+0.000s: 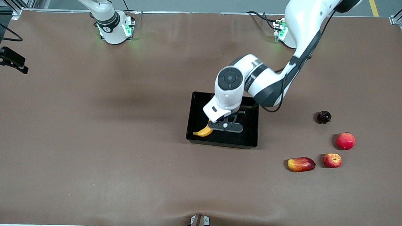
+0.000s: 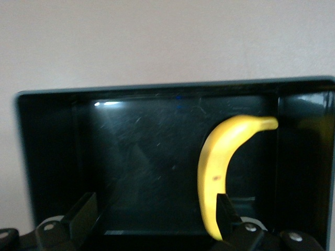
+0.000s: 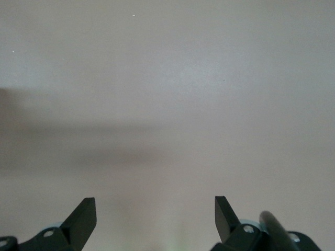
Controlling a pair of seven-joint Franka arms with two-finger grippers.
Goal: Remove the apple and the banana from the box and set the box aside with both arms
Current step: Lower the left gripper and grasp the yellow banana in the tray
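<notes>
The black box [image 1: 220, 143] sits mid-table. The yellow banana [image 1: 203, 131] lies inside it, at the wall toward the right arm's end. My left gripper [image 1: 225, 125] is above the box, open and holding nothing. In the left wrist view the banana [image 2: 214, 167] lies on the box floor [image 2: 141, 157], below one of my left gripper's [image 2: 154, 201] fingers [image 2: 225, 214]. The small red apple [image 1: 332, 160] rests on the table toward the left arm's end. My right gripper [image 3: 155, 206] is open and empty above bare table; the front view shows it.
Around the apple lie a red-and-yellow mango [image 1: 301, 164], a larger pinkish-red round fruit [image 1: 345, 140] and a small dark fruit [image 1: 324, 117]. My right gripper [image 1: 9, 59] juts in at the right arm's end of the table.
</notes>
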